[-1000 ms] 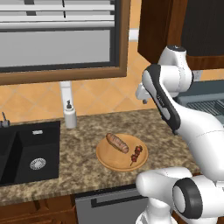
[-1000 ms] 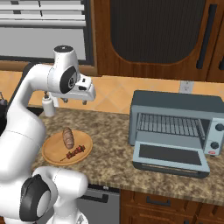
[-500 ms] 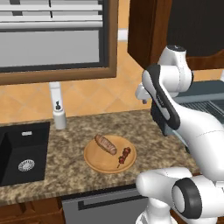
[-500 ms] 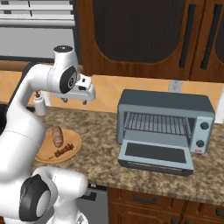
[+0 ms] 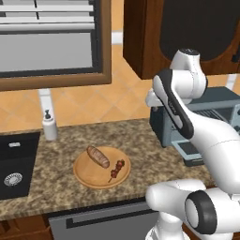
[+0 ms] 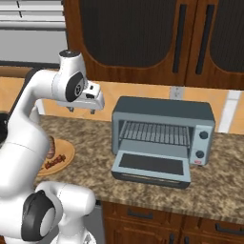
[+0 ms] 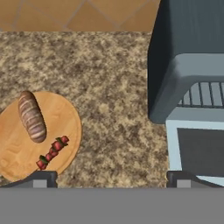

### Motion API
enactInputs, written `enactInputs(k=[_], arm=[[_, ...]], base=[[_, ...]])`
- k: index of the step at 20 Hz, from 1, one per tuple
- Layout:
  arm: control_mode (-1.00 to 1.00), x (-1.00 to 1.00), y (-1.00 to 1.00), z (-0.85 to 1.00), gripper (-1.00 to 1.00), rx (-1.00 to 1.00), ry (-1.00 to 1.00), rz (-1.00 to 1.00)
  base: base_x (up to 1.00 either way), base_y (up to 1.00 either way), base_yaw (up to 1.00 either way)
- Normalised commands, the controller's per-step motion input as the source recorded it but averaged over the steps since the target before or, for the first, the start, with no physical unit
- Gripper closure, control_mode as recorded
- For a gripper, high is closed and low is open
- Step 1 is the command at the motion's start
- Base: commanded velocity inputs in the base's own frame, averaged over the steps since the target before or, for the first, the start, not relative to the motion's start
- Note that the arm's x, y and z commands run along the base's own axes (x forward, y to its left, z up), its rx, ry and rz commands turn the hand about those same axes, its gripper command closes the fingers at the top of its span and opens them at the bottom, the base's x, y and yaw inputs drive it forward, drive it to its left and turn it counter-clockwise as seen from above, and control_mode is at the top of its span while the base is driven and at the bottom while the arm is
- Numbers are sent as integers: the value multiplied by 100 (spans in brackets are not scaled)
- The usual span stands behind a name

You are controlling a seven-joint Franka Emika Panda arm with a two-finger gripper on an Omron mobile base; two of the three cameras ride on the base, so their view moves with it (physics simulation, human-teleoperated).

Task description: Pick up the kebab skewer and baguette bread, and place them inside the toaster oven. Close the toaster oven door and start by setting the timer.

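Observation:
A round wooden plate (image 5: 89, 176) on the granite counter carries the baguette bread (image 5: 98, 156) and the kebab skewer (image 5: 117, 169) side by side. From the hand they appear lower left: baguette bread (image 7: 31, 116), kebab skewer (image 7: 52, 152). To the plate's right stands the grey-blue toaster oven (image 6: 162, 112); its door (image 6: 151, 166) is folded down flat and the wire rack (image 6: 159, 132) shows. My gripper (image 6: 82, 109) hangs open and empty, high over the counter between plate and oven. Both fingertips (image 7: 43, 178) stand wide apart. The arm hides part of the oven in the left base view.
A black sink (image 5: 14, 164) and a white soap dispenser (image 5: 49, 126) sit at the counter's left. Dark wood cabinets (image 6: 143, 38) hang above the oven, and a window (image 5: 47, 42) above the sink. A wall outlet (image 6: 177, 92) is behind the oven.
The whole picture has shifted: the base has driven right, so plate and sink slide left in view and the oven comes closer. The arm keeps its pose and the gripper stays open.

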Motion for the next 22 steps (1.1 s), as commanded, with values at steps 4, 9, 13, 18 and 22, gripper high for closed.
enactInputs(k=[4,9,13,18,22], arm=[[100,0,0,0,-100,0,0,0],[100,0,0,0,-100,0,0,0],[100,0,0,0,-100,0,0,0],[100,0,0,0,-100,0,0,0],[-100,0,0,0,-100,0,0,0]], base=[[0,-29,0],[0,-39,0],[0,-7,0],[0,0,0],[0,0,0]])
